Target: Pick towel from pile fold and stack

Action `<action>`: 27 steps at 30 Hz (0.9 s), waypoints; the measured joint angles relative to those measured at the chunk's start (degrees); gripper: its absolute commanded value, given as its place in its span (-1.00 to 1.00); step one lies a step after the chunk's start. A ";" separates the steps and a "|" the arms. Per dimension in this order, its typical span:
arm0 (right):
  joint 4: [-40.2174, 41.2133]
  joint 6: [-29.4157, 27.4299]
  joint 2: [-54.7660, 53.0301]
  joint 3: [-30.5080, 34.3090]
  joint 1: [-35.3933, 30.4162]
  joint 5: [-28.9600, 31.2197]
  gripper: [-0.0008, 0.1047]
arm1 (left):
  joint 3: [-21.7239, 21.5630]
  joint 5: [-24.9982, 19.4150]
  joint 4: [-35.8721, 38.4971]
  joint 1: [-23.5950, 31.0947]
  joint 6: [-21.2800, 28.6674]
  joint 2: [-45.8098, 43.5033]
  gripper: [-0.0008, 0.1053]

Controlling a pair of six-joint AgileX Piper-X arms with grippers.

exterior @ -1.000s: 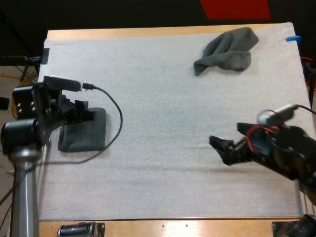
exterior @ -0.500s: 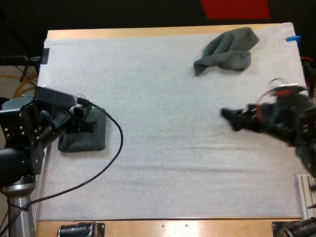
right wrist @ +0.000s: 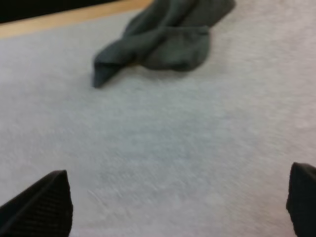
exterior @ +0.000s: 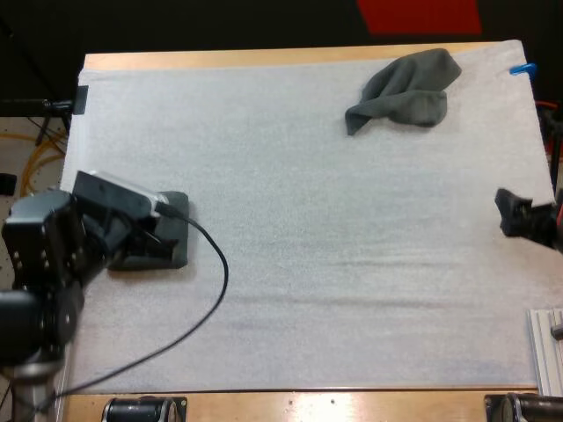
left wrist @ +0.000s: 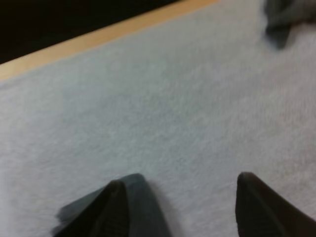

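Note:
A crumpled dark grey-green towel [exterior: 405, 86] lies at the far right of the mat; it also lies ahead of my right gripper [right wrist: 173, 207], whose fingers [right wrist: 42, 207] stand wide apart with bare mat between them. That right gripper [exterior: 515, 215] sits at the mat's right edge. A folded towel [exterior: 176, 230] rests at the left of the mat, partly hidden by my left arm. My left gripper [exterior: 157, 241] is over it. Its fingers [left wrist: 256, 202] stand apart, and the folded towel's corner [left wrist: 145, 200] shows beside one of them. The crumpled towel [left wrist: 289, 15] shows far off.
The white mat [exterior: 290, 202] covers most of the wooden table [exterior: 264, 58]. A metal bracket [exterior: 545, 350] sits at the near right edge. A wide stretch of mat separates the two towels.
My right arm has drawn back from the middle right of the mat to its right edge. My left arm has shifted a little toward the near side over the folded towel.

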 measured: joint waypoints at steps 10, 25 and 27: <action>6.42 -1.02 -16.18 0.00 0.00 4.36 0.62 | 5.27 -5.47 -1.25 -2.69 -1.54 -15.10 -0.09; 10.30 -2.47 -39.21 3.15 0.00 4.12 0.62 | 18.70 -8.11 4.50 -2.69 0.08 -45.85 -0.09; 10.34 -2.11 -41.73 5.43 0.00 4.12 0.62 | 19.16 -8.13 8.08 -2.69 0.08 -46.24 -0.09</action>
